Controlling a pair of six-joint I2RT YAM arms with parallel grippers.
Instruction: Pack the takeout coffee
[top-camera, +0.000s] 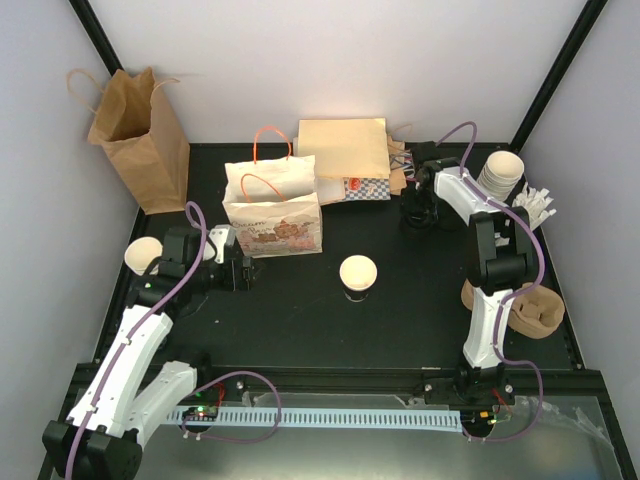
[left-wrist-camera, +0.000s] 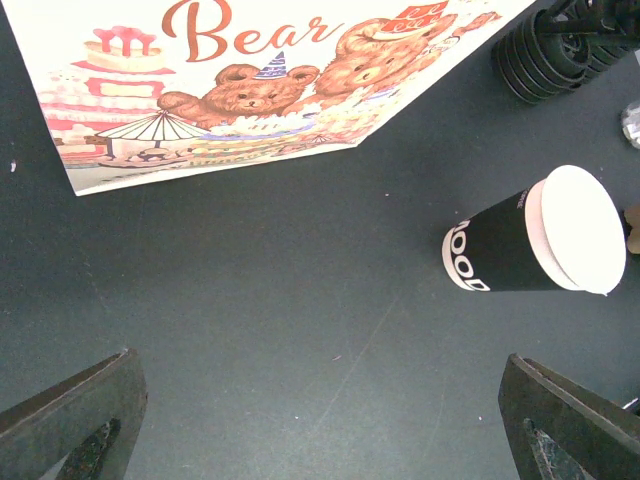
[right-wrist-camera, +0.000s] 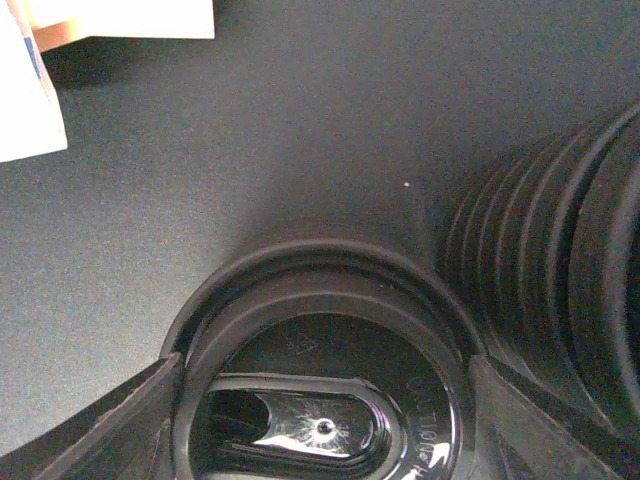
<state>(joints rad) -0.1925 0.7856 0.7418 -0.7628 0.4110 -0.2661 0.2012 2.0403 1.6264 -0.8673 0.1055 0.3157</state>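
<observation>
Black desk (top-camera: 300, 320), nothing bagged: cup (top-camera: 358, 273) beyond the gaping, empty left pincer (left-wrist-camera: 320, 420) looks lidless, right pincer (right-wrist-camera: 320, 425) straddling a lid (right-wrist-camera: 320, 340), grip unclear.

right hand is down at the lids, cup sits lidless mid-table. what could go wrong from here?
1. The right hand straddles the top black lid of one stack right beside another stack of lids; closing could nudge the stack or lift two.
2. The cup stands uncapped; a skewed lid press could tip it.
3. The bear bag has handles arching over its mouth; they could snag the cup.
</observation>
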